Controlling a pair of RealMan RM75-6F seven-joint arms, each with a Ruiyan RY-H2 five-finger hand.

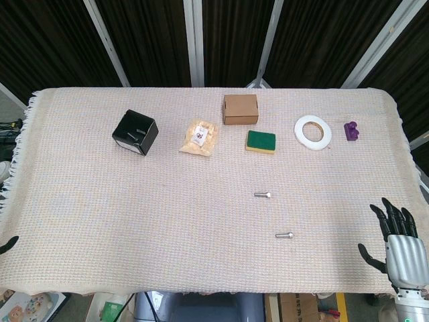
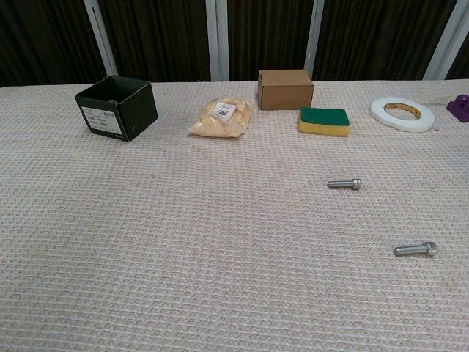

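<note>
At the left edge of the woven cream tablecloth, only a dark fingertip of the left hand is seen, so its state cannot be told. Two small silver metal bolts are laid right of centre, the nearer one towards the front edge. At the front right corner the black-fingered right hand is held spread, nothing gripped, well apart from the bolts.

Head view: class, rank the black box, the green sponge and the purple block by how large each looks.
1. Black box, largest.
2. Green sponge.
3. Purple block, smallest.
</note>
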